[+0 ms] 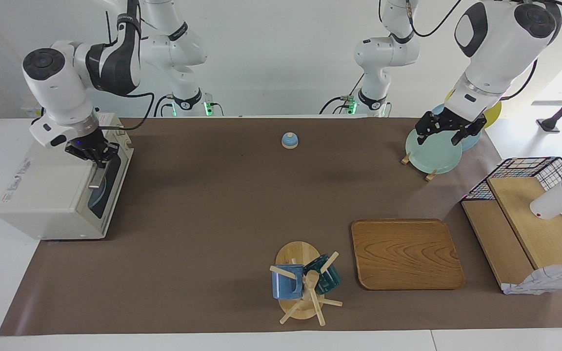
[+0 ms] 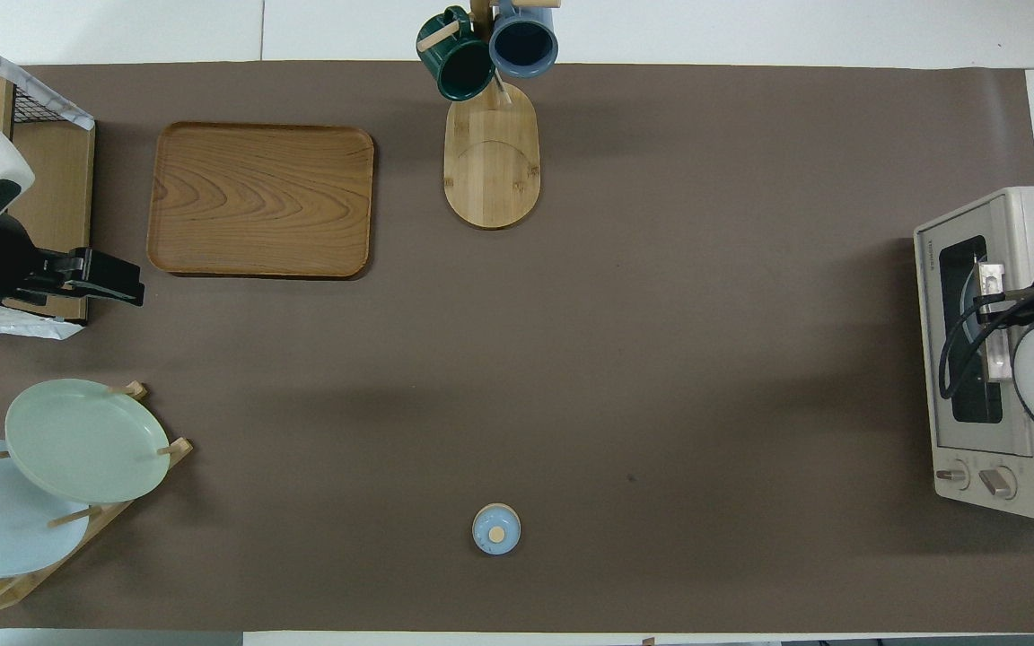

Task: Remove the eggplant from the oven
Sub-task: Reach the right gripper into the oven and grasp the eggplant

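No eggplant on show; if it's here, it's inside the oven (image 1: 56, 187), door shut, at the right arm's end of the table. The right gripper (image 1: 94, 155) sits at the bar handle (image 1: 97, 176); whether it's clamped, I can't tell. A shallow grip could slip off as the door swings. The left gripper (image 1: 443, 131) waits, fingers spread wide, between the plate rack (image 1: 430, 156) and the wooden tray.

My right gripper (image 1: 96, 155) pointing down at the oven (image 1: 42, 195) handle, wrist bent over its top, my left gripper (image 1: 444, 132) hanging open, arm waiting
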### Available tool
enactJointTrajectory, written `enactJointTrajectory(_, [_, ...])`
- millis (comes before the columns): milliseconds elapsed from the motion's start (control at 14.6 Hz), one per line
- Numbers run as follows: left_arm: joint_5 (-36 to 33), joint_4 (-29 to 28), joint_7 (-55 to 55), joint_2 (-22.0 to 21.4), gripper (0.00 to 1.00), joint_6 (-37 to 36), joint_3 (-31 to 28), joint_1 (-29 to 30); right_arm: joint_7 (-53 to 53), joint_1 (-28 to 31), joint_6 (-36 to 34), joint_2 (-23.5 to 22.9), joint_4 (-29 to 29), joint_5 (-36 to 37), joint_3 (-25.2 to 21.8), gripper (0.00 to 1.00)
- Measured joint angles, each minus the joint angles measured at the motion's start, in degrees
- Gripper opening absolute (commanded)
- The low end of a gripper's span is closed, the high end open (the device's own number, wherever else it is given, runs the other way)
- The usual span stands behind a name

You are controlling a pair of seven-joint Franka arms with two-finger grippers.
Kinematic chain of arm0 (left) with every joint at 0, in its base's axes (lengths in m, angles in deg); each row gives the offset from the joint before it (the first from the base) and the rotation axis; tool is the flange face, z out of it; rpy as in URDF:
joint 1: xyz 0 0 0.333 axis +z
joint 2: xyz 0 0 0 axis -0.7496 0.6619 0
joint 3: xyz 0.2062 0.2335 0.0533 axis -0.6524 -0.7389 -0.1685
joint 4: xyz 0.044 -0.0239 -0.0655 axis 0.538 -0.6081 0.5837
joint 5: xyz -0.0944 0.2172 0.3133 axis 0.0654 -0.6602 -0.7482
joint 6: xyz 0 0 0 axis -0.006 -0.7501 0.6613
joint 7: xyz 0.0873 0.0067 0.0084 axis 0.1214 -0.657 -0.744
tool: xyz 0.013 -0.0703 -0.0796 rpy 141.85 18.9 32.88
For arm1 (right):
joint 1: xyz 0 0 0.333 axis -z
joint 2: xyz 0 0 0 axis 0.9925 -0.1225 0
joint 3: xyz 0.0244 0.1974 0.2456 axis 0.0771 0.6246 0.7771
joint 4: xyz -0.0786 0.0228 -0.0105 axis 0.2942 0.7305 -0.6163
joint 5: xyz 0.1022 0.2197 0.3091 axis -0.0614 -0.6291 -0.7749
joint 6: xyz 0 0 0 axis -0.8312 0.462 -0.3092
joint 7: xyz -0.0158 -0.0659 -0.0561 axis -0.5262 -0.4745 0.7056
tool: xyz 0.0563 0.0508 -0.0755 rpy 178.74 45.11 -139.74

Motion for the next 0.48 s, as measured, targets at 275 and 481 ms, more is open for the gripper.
enactJointTrajectory(275, [0.0, 0.0, 0.0, 0.0, 1.00, 0.0, 0.0, 0.0, 0.0, 0.4, 2.5, 0.3, -1.7, 0.1, 0.1, 0.00])
enactJointTrajectory(481, [0.0, 0.0, 0.0, 0.0, 1.00, 0.0, 0.0, 0.0, 0.0, 0.1, 3.0, 0.5, -2.2, 0.0, 0.3, 0.00])
